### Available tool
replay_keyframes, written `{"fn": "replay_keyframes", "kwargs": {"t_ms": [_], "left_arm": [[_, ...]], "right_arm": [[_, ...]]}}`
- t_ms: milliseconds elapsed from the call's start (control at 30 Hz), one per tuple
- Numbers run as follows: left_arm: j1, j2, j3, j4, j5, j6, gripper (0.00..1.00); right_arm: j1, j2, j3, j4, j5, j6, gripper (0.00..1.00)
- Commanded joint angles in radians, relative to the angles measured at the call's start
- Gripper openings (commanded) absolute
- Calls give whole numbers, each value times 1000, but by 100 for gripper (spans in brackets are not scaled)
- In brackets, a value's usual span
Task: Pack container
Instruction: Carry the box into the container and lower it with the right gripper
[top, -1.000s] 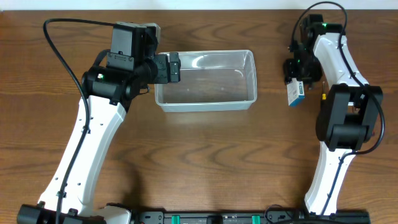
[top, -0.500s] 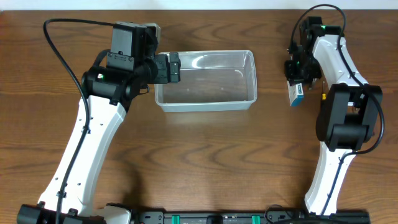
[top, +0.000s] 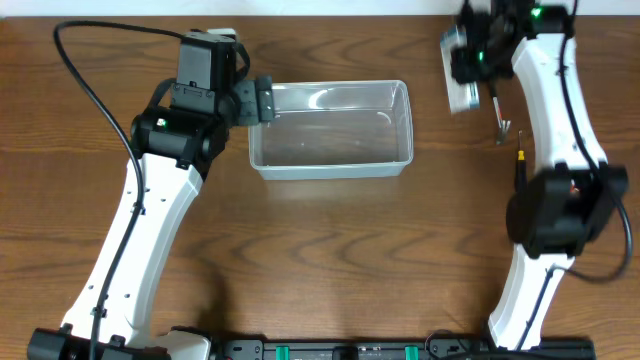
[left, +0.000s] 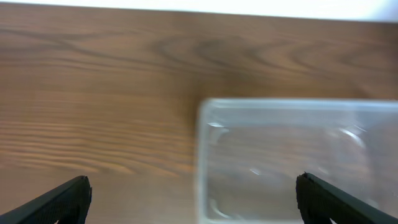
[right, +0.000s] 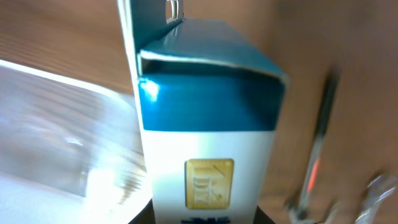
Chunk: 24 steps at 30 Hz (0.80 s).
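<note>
On the brown wood-grain table (top: 330, 260): one clear container (top: 330, 171), my two arms, one small box.
Overhead: the container sits at the far middle of the table. My left gripper (top: 262, 100) is at its left end, jaws spread. My right gripper (top: 466, 62) is well off to the container's right, pinching a blurred blue-and-white box (top: 462, 92). A thin tool (top: 497, 115) lies on the wood beside it, and a white strip (top: 320, 6) runs past the far edge. Left wrist: the container's end lies ahead on bare grain, with my fingertips (left: 68, 196) wide apart. Right wrist: the box stands upright between my jaws, container wall to its left, tool to its right.
</note>
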Motion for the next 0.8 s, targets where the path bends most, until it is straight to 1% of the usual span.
{"fn": "replay_keyframes", "kwargs": {"t_ms": [0,100,267,367,600,767], "left_arm": [[1,3,10,15,-227,10,98],[10,3,10,22,-290,10,98],[63,3,10,24,-295,10,98],[99,3,10,24,-295,9,98],[181,3,9,24,-295,9,98],[217,3,9,24,-295,9,98]], "right_arm": [[89,-117,111,-10,-72,-132,1],[177,-148,140,-18,-72,-241,1],[316,-148,134,-67,-71,-390,1],[367,-135,109,-84,-68,-456,1],[438,-71,50,-137,-69,-651,1],[462,-7,-6,-147,-69,-737,1]]}}
